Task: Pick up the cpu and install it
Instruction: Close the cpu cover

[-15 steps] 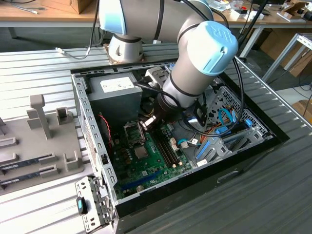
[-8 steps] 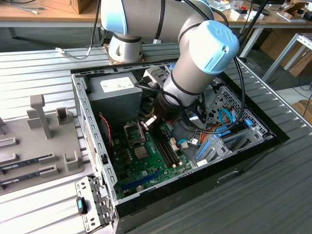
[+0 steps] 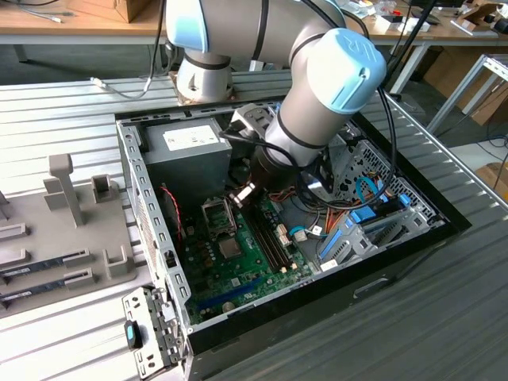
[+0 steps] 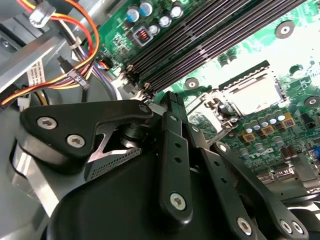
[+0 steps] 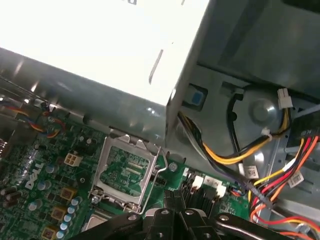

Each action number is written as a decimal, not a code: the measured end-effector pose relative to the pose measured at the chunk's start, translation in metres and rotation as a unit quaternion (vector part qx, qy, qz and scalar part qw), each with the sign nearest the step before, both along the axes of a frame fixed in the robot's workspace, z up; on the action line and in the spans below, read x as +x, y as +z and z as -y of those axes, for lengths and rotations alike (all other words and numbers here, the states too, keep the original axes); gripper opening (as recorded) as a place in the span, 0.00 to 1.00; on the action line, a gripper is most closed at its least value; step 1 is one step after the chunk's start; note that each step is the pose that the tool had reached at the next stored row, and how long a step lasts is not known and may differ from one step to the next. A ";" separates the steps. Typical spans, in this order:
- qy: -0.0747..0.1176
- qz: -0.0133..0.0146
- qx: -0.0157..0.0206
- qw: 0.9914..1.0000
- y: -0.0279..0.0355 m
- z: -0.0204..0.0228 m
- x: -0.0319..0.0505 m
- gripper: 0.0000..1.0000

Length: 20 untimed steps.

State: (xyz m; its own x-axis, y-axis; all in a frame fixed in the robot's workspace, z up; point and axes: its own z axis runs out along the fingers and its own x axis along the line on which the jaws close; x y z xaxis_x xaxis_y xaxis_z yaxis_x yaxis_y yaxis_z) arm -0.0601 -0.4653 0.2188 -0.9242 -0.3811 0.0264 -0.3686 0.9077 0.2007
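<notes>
The open computer case [image 3: 151, 206] lies on the slatted table with my arm reaching into it. A flat silvery-grey square, the cpu [image 3: 230, 248] by its look, sits in the socket on the green motherboard; in the second wrist view the cpu [image 4: 250, 97] glares white. The socket's metal load plate [image 3: 216, 213] stands raised beside it, and the first wrist view shows the load plate [image 5: 125, 172] as an open frame. My gripper [image 3: 242, 194] hangs just above that plate. In both wrist views the gripper [image 4: 169, 97] [image 5: 185, 200] has its black fingers together, with nothing seen between them.
The grey power-supply box [image 3: 186, 147] fills the case's far corner, close behind my wrist. Dark memory slots [image 3: 270, 238] run beside the socket. Orange and yellow cables [image 5: 240, 150] hang near the gripper. A grey fixture tray [image 3: 55, 222] with memory sticks lies at the exterior view's left.
</notes>
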 end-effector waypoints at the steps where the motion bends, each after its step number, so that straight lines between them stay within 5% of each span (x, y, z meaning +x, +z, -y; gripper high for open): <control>1: 0.002 0.000 0.000 1.000 -0.0001 -0.0016 0.0008 0.11; 9: 0.031 -0.001 0.000 1.000 -0.0039 -0.0175 0.0020 0.11; 17: 0.064 -0.001 0.002 0.998 -0.0051 -0.0224 0.0021 0.11; 19: 0.070 0.000 0.005 0.998 -0.0054 -0.0257 0.0021 0.11; 20: 0.071 0.000 0.011 0.997 -0.0054 -0.0257 0.0021 0.11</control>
State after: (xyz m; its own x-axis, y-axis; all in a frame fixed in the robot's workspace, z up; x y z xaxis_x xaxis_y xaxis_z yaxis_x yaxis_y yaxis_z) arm -0.0580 -0.4396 0.2134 -0.8609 -0.5085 0.0170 -0.4930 0.8420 0.2191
